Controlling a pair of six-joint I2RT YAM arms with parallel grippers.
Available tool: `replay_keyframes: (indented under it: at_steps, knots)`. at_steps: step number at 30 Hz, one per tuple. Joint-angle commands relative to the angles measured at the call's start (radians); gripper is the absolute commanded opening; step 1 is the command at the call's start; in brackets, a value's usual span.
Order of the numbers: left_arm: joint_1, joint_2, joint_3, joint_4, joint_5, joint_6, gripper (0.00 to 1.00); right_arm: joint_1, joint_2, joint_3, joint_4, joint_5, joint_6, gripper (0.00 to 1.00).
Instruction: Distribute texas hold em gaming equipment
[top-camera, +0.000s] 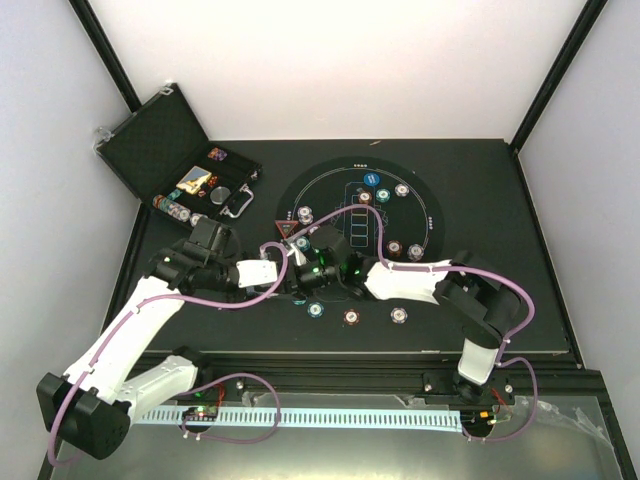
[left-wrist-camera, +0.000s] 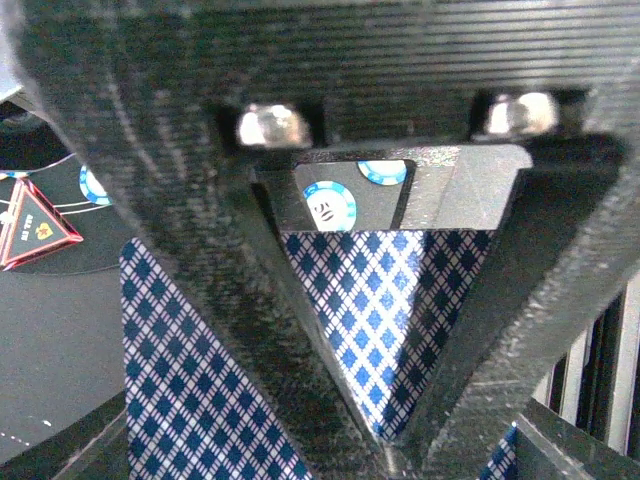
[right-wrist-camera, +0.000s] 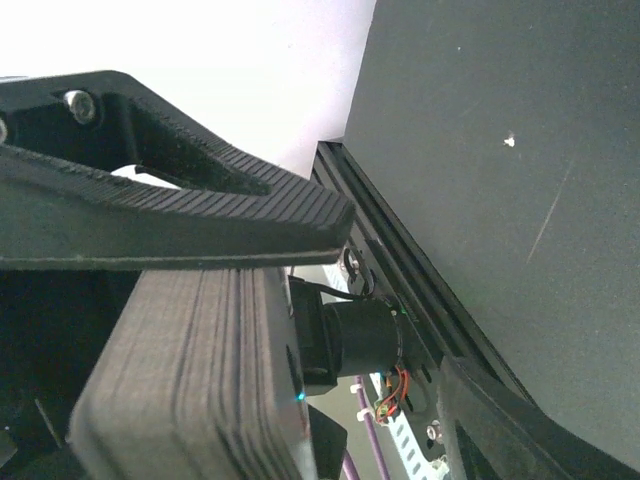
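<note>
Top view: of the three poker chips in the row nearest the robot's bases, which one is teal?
The leftmost chip is the teal one. The middle chip is brown-red, and the right chip is white-grey.

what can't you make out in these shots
Left gripper on the playing card: left wrist view, its own fingers hide whether the card is pinched.
Card stack: right wrist view, edge-on, cut by the bottom edge.
Case contents: top view, too small.
Chip markings: left wrist view, blurred.

Chips (top-camera: 402, 189) lie on the mat (top-camera: 322, 192) — case (top-camera: 155, 135) behind-left.
</note>
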Motion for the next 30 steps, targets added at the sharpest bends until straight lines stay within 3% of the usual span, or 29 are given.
replay_keyframes:
  at_steps: [1, 15, 25, 30]
  knots:
    - [-0.004, -0.008, 0.023, 0.001, 0.012, -0.004, 0.04, -0.017, 0.002, 0.012, -0.046, 0.004, -0.023, 0.61]
    - [-0.004, -0.002, 0.023, -0.005, -0.013, 0.002, 0.03, -0.077, -0.118, -0.105, -0.098, 0.039, -0.059, 0.53]
    - [-0.004, 0.008, 0.021, 0.006, -0.007, -0.016, 0.03, -0.073, -0.149, -0.063, -0.145, 0.053, -0.076, 0.53]
    - [-0.002, 0.019, 0.003, 0.006, -0.03, -0.018, 0.03, -0.073, -0.195, -0.061, -0.194, 0.078, -0.102, 0.37]
